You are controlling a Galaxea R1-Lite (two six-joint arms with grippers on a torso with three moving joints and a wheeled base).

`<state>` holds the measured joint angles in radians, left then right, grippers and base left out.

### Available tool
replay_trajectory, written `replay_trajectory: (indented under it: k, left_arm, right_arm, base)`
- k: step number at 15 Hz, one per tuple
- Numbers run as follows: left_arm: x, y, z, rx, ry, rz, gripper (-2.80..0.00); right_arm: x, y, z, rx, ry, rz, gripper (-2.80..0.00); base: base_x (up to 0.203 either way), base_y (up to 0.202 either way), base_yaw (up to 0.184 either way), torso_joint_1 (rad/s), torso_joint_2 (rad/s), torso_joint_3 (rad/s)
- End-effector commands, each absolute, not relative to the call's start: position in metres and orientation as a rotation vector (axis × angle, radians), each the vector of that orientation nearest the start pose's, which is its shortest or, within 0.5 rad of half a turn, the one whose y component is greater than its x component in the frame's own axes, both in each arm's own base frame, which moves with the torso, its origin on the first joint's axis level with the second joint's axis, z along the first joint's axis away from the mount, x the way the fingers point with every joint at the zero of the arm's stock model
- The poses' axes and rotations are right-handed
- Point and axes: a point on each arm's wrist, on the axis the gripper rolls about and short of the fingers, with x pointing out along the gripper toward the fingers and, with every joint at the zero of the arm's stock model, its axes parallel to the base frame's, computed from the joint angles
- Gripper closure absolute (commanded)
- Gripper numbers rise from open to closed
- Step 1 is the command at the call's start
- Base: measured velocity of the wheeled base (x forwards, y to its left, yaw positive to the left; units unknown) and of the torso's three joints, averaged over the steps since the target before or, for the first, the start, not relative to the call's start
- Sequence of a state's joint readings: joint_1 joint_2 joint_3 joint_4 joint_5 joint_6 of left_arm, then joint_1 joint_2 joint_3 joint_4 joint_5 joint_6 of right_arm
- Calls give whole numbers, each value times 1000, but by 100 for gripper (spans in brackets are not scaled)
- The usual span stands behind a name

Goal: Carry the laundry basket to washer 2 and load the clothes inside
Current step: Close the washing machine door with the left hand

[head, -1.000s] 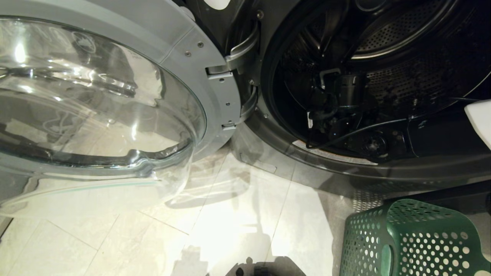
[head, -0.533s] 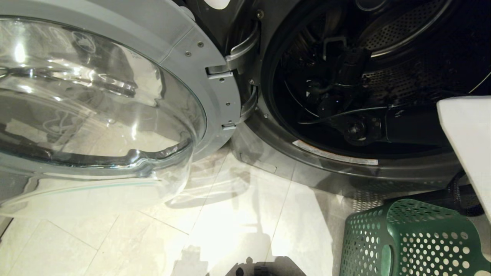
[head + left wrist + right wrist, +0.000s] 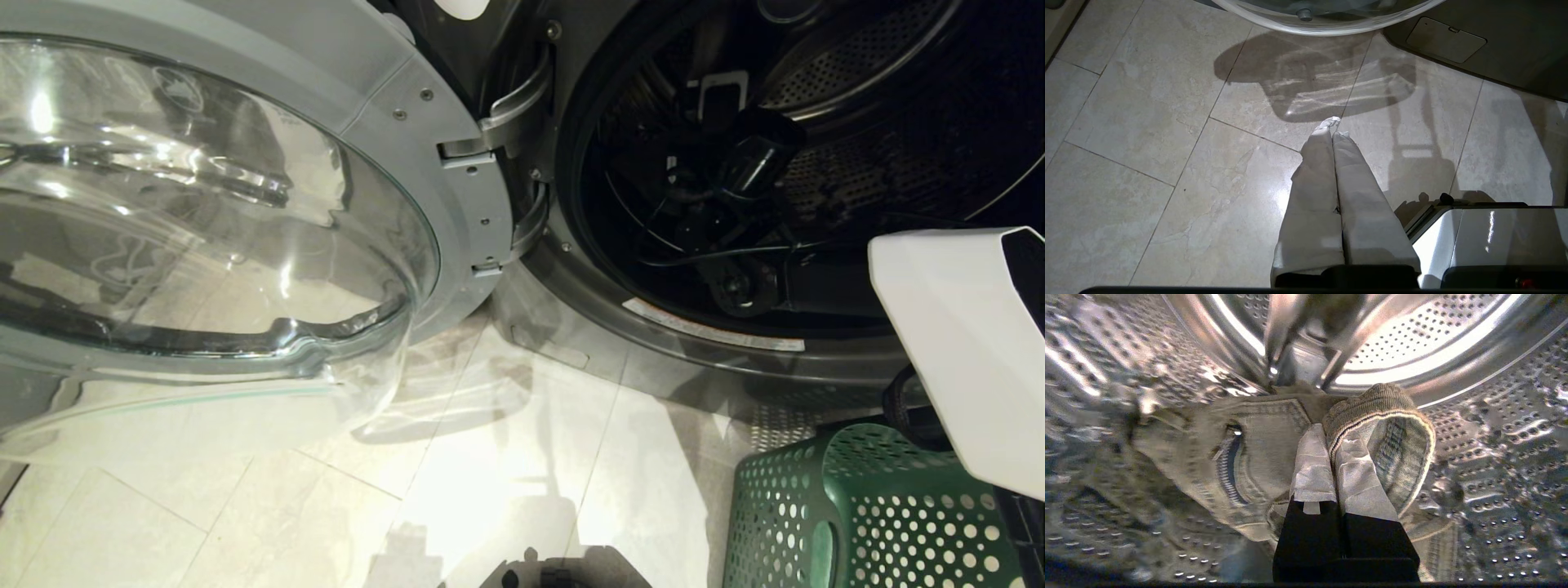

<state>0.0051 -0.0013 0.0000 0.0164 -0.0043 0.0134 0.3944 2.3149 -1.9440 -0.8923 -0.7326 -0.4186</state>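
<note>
The right gripper (image 3: 1331, 437), deep in the washer (image 3: 718, 343) drum, was clamped on the rim of a denim garment (image 3: 1257, 457) to drop it inside, while the basket (image 3: 865, 506) sat just beside the washer and the left gripper (image 3: 1333, 126) hung clenched, empty, over the floor (image 3: 1147, 122).

Dark green laundry basket (image 3: 865, 523) dotted with round holes at five o'clock; faded grey-blue denim clothes (image 3: 1257, 457) with stitched seams; cream marbled floor tiles (image 3: 1147, 122).
</note>
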Motion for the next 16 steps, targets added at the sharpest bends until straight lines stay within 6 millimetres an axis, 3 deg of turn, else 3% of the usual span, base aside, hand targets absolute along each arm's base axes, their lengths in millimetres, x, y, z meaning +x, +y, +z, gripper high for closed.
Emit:
replay_trajectory:
  k: [1,4,5,11,13,16]
  left_arm:
    - [-23,0,73,14,17,1,0]
    - [-23,0,73,14,16,1,0]
    - [-23,0,73,14,17,1,0]
    - [-23,0,73,14,16,0,0]
    - [-23,0,73,14,15,1,0]
    - [-23,0,73,14,17,1,0]
  right_arm:
    - [451,165,271,-150,-346,-428,0]
    - [453,160,272,-178,-319,-438,0]
    - [452,159,274,-179,-321,-435,-280]
    - [452,159,270,-179,-313,-421,-280]
    - [445,157,269,-192,-287,-414,-280]
    - [419,150,277,-180,-255,-359,-280]
  base:
    - [0,0,0,0,0,0]
    - [0,0,0,0,0,0]
    - [0,0,0,0,0,0]
    - [0,0,0,0,0,0]
    - [0,0,0,0,0,0]
    - [0,0,0,0,0,0]
